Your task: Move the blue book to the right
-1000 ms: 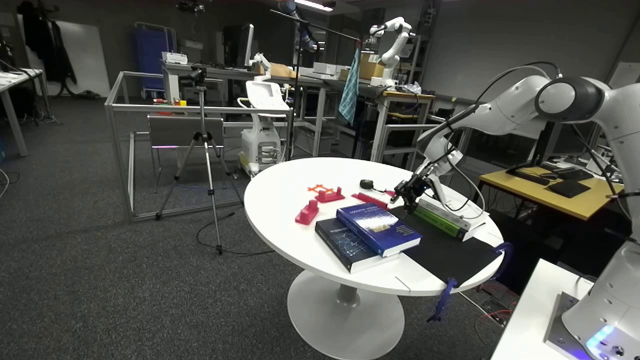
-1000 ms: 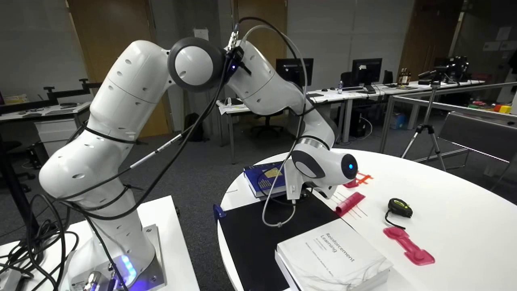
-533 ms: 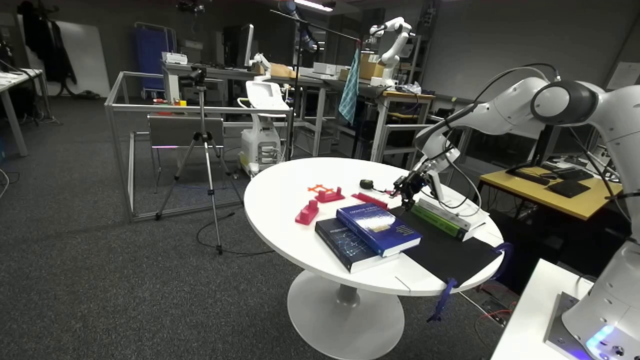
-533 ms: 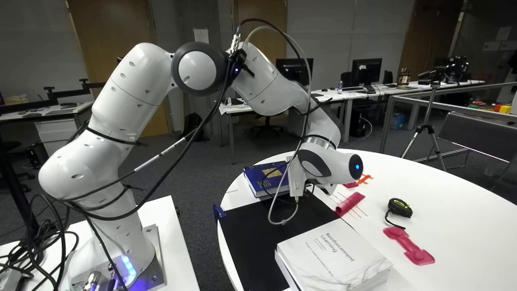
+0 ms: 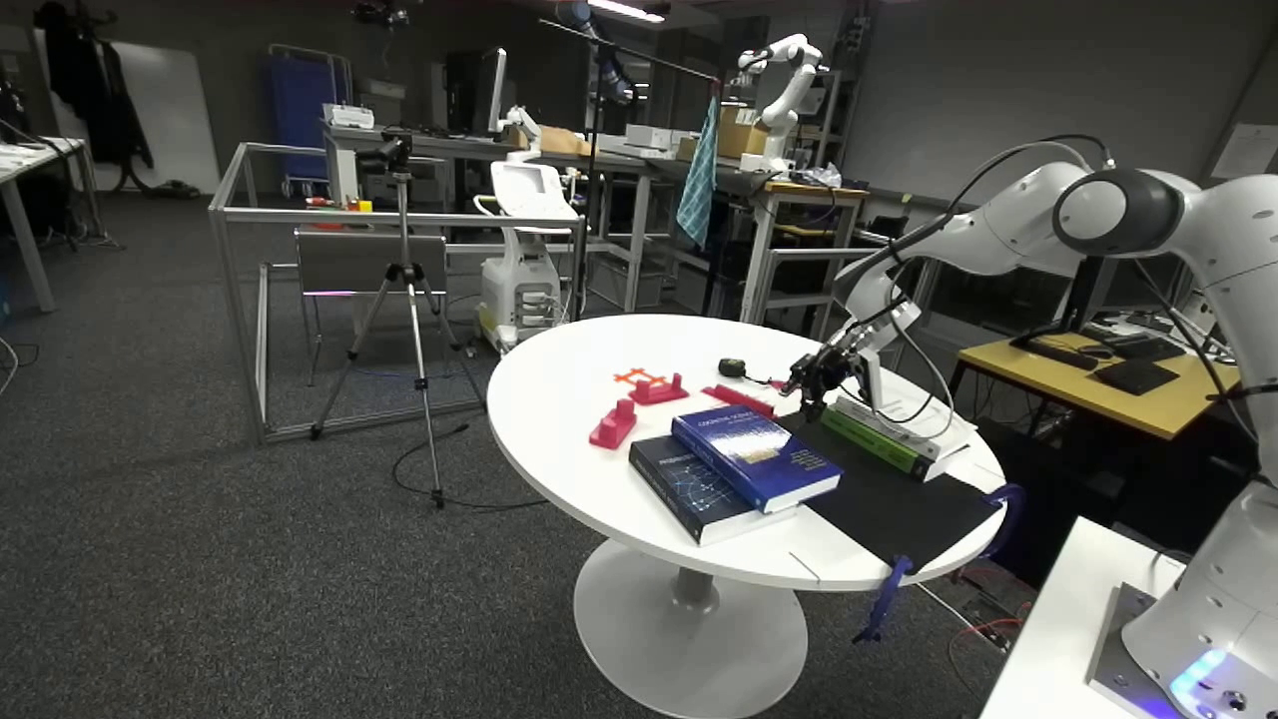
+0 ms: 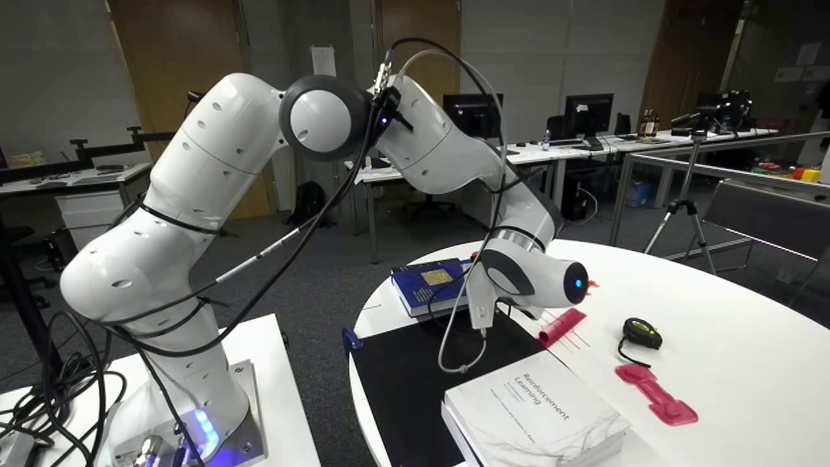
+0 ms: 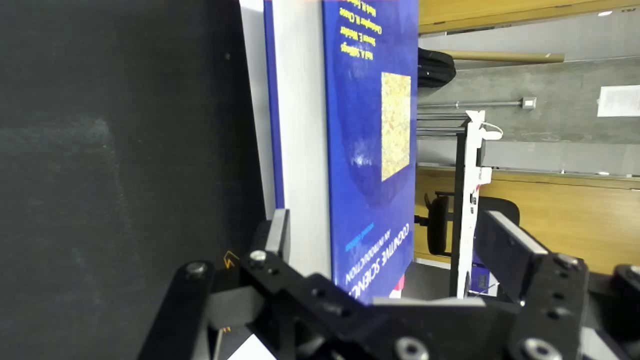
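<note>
The blue book (image 5: 756, 455) is bright blue with a pale yellow patch on its cover. It lies flat on top of a dark navy book (image 5: 689, 489), turned slightly and reaching past it toward the black mat. It also shows behind the arm in an exterior view (image 6: 428, 282) and fills the middle of the wrist view (image 7: 370, 150). My gripper (image 5: 802, 395) is open and empty, beside the blue book on its page-edge side. In the wrist view my gripper (image 7: 400, 242) has its fingers wide apart, one overlapping the book's lower page edge in the picture. Contact cannot be told.
A black mat (image 5: 904, 509) lies by the table edge with blue clamps (image 5: 889, 589). A white book (image 6: 532, 408) lies on a green book (image 5: 874, 444) on the mat's far side. Pink parts (image 5: 614, 424) and a tape measure (image 6: 642, 333) are on the white table (image 5: 559, 379).
The arm's elbow has sunk a little, and the wrist with the gripper has shifted slightly away from the blue book, toward the tape measure's side. The books have not moved.
</note>
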Available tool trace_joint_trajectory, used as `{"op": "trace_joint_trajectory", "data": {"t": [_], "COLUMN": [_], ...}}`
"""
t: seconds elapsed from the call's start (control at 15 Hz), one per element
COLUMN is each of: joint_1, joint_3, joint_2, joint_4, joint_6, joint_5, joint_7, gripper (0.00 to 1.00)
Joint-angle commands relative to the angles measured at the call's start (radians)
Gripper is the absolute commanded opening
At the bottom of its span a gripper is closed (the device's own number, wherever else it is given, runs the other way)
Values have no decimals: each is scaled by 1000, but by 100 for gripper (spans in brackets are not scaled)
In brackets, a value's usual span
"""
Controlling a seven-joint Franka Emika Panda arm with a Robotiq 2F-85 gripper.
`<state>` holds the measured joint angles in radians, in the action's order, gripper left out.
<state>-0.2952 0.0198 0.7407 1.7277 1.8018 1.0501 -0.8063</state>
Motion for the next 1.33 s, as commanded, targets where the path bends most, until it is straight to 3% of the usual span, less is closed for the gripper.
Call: {"op": "trace_joint_trajectory", "data": {"t": [0.0, 1.27], "joint_1": [-13, -7], "joint_3": [1, -5], "joint_2": [17, 92], "joint_4": [-6, -47], "joint_6": [-19, -66], "joint_5": [43, 52], "joint_7": [-67, -83], "gripper": [100, 100]}}
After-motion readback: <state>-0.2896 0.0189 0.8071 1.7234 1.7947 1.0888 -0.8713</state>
